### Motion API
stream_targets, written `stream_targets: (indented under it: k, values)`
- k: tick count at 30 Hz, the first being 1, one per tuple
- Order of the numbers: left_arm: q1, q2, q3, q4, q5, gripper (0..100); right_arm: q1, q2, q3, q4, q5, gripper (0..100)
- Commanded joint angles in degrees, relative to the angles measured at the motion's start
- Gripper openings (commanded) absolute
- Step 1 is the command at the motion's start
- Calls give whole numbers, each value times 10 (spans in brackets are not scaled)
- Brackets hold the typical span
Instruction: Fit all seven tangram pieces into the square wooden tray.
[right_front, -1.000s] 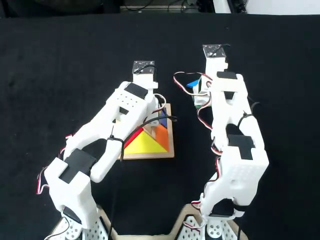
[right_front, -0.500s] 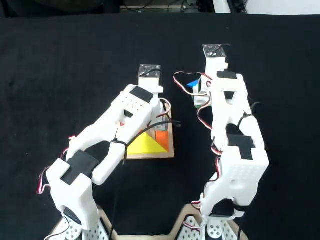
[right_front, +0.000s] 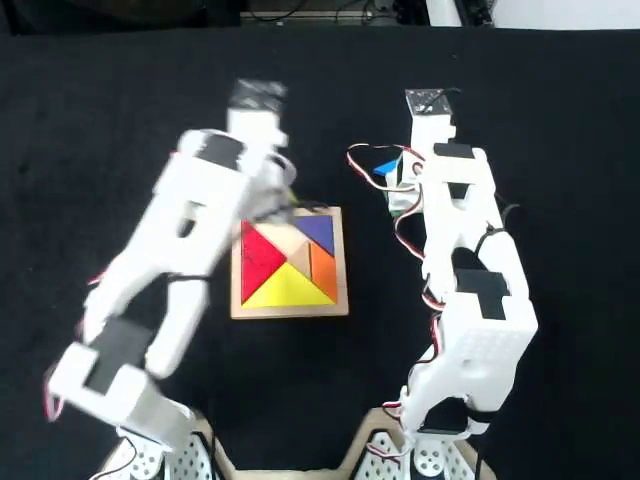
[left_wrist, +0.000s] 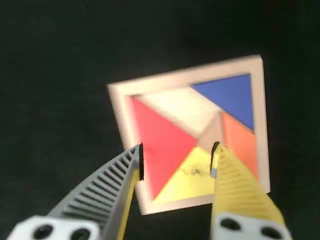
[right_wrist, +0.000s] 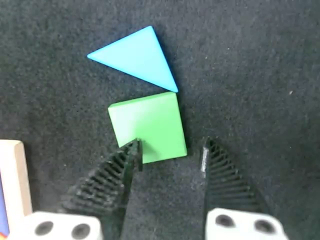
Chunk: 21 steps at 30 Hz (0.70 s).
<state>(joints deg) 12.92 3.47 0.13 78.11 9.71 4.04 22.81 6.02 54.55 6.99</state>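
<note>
Tangram tray (right_front: 290, 312) lies flat on the black table (right_front: 120, 100). Five pieces are seated in it: red triangle (right_front: 258, 258), yellow triangle (right_front: 288, 288), orange piece (right_front: 322, 268), blue piece (right_front: 318, 232) and small wood-coloured triangle. A patch of bare wood (right_front: 290, 238) shows between red and blue.

The left wrist view adds what the high view lacks: my left claw (left_wrist: 177, 155) hangs above the tray's red-and-yellow side, fingers apart, holding nothing.

The right wrist view shows the green square (right_wrist: 147, 127) and light-blue triangle (right_wrist: 137, 57) on the table outside the tray, a triangle corner meeting a square corner. In the high view my right arm (right_front: 470, 240) covers most of the green.

My right claw (right_wrist: 171, 147) is spread and empty over the square's edge; I cannot tell whether it touches. My left arm (right_front: 190, 220) is raised, stretched forward along the tray's left side. The right arm reaches straight ahead.
</note>
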Motion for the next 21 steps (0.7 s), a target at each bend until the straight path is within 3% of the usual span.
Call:
stream_targets:
  k: [1, 8, 14, 21]
  values:
    - [-86, -188, -7, 34, -47, 234, 3, -28, -15, 14, 1, 188]
    - [-208, -349, 227, -38, -49, 234, -9, -82, -7, 29, 5, 203]
    - [-297, -389, 440, -181, -45, 234, -15, -49, -54, 54, 6, 334]
    - [-310, -412, 577, -315, -45, 234, -64, 56, -187, 105, 36, 276]
